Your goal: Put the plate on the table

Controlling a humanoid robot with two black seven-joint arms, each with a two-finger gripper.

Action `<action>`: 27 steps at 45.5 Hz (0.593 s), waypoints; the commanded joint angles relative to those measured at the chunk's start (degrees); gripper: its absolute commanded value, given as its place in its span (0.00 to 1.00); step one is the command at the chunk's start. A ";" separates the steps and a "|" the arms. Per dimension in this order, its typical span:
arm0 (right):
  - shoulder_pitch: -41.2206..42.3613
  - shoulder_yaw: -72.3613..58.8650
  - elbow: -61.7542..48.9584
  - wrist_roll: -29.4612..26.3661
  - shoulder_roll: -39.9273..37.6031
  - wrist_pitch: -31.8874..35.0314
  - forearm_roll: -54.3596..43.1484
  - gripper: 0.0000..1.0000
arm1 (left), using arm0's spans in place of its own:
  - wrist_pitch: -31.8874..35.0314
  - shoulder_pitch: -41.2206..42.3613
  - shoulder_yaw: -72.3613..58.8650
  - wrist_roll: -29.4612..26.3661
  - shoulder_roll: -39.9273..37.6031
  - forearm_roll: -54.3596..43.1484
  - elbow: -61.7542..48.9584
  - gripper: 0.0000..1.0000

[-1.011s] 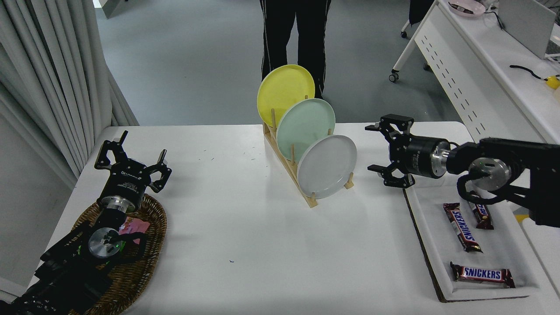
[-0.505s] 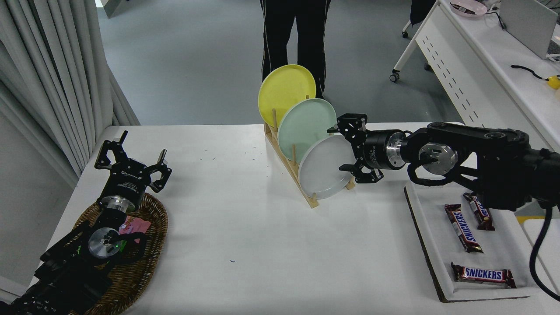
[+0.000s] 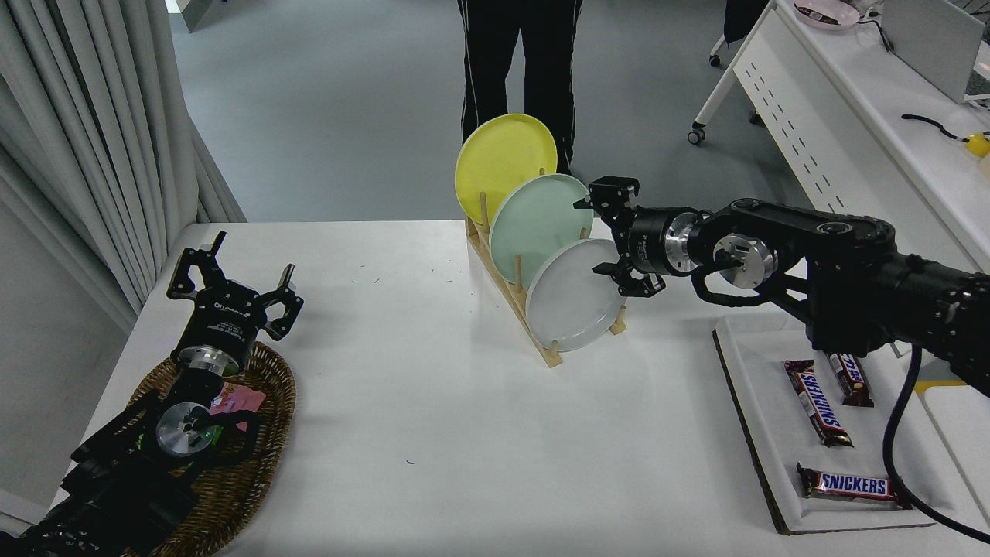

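Since a second ago the right gripper (image 3: 602,238) has reached the plate (image 3: 576,298); its fingers spread apart around the upper-right rim; grasping step; next, closing and lifting clear of the rack (image 3: 510,290).

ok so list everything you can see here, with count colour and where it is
plate: 1, pale grey, upright in the front slot of the rack
mint-green plate: 1, middle slot
yellow plate: 1, back slot
rack: 1, light wood, far middle of the table
table: 1, white
wicker basket: 1, brown, near left, pink packet inside
white tray: 1, near right
chocolate bars: 3, brown wrappers, in the tray
long white desk: 1, far right
curtain: grey, left edge
person: 1, dark trousers, beyond the table
left gripper: black, open, parked over the basket
right gripper: black, open around the grey plate's upper right rim
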 commanded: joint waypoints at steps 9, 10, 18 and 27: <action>-2.37 2.56 -2.70 -0.40 2.27 0.35 1.31 0.94 | 0.00 0.00 0.00 -0.02 0.00 0.00 0.00 1.00; -2.64 3.18 -2.70 -0.40 2.27 0.35 1.58 0.93 | 0.00 0.00 0.00 0.06 0.00 0.00 0.00 1.00; -3.26 4.85 -2.52 -0.57 2.18 0.35 1.75 0.73 | 0.00 0.00 0.00 0.06 0.00 0.00 0.00 1.00; -3.26 5.03 -2.44 -0.84 2.18 0.70 1.84 0.49 | 0.00 0.00 0.00 -0.02 0.00 0.00 0.00 1.00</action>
